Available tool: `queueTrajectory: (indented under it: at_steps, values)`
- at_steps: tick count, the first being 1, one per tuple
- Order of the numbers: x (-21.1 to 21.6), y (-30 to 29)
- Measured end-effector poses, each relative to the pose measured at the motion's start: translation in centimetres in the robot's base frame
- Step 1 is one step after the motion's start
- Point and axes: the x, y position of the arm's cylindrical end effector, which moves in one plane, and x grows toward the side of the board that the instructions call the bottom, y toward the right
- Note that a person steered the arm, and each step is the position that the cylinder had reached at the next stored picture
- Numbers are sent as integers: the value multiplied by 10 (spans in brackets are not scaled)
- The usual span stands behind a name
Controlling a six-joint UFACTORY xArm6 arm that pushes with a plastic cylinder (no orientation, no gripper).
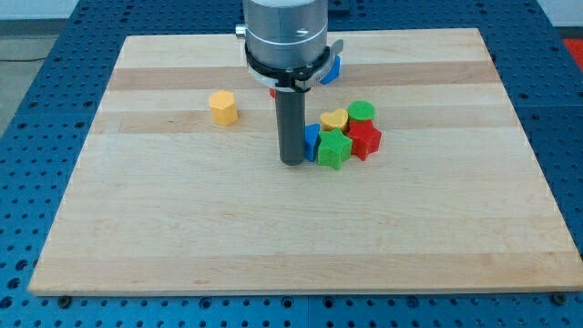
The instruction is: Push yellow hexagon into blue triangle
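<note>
The yellow hexagon (222, 107) lies alone on the wooden board at the upper left of centre. My tip (291, 161) rests on the board near the middle, well to the right of and below the hexagon. It touches or nearly touches the left side of a blue block (311, 141), partly hidden behind the rod; its shape is not clear. Another blue block (332, 66) shows partly behind the arm's body near the view's top; its shape is hidden.
Just right of my tip sits a tight cluster: a green star (334, 148), a red block (365, 139), a yellow heart (334, 120) and a green cylinder (362, 112). A bit of red (272, 91) shows under the arm's body.
</note>
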Motion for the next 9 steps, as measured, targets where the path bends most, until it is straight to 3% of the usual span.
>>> queueTrajectory:
  at_steps: [1, 3, 5, 7, 9]
  values:
    - [0, -4]
    - [-3, -81]
    - [-56, -141]
    - [-109, -138]
    - [-100, -93]
